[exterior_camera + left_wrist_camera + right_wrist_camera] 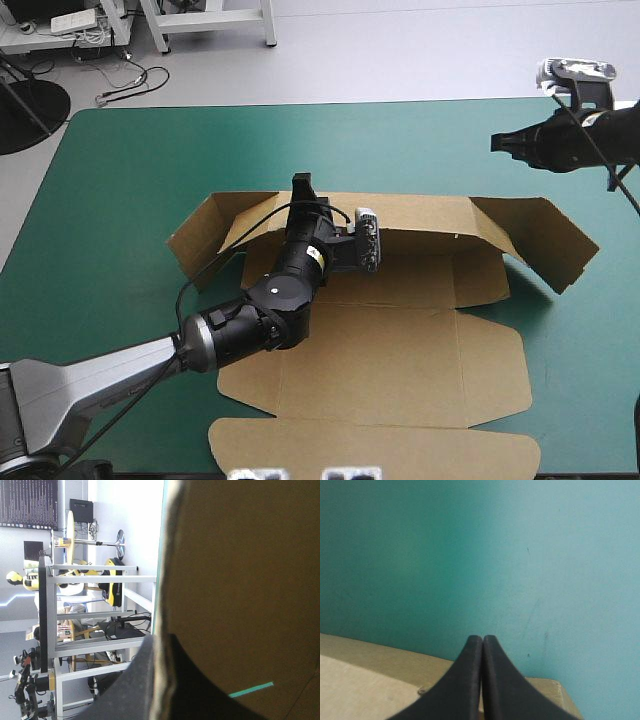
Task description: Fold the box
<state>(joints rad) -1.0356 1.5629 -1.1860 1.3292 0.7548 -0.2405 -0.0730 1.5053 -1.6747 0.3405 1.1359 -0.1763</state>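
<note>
**Task status.** Folding is at an early stage. The box (pixel 400 350) lies at the centre of the frame on the teal-green worktop (pixel 120 180). Only the far wall (pixel 420 215) is raised. The left flap (pixel 205 240) and right flap (pixel 545 240) at its ends splay outward and are not tucked. The base and the lid (pixel 380 440) lie flat toward the bottom of the frame. No side wall is up. By this judgement, most of the work is left: set the far wall upright, turn the flaps in, raise and tuck the other walls.

**Orientation.** The long axis of the base and far wall runs left to right across the frame. The raised wall faces the top of the frame; the lid end points to the bottom edge.

**Left gripper** (pixel 303 190). Located near the centre, at the top edge of the far wall. In the left wrist view its fingers (pixel 130 690) are clamped on the brown board, with the sheet between them.

**Right gripper** (pixel 505 143). Located at the upper right, over bare cover, apart from the box. Its fingers (pixel 465 680) are pressed together to a point and grasp nothing.
</note>
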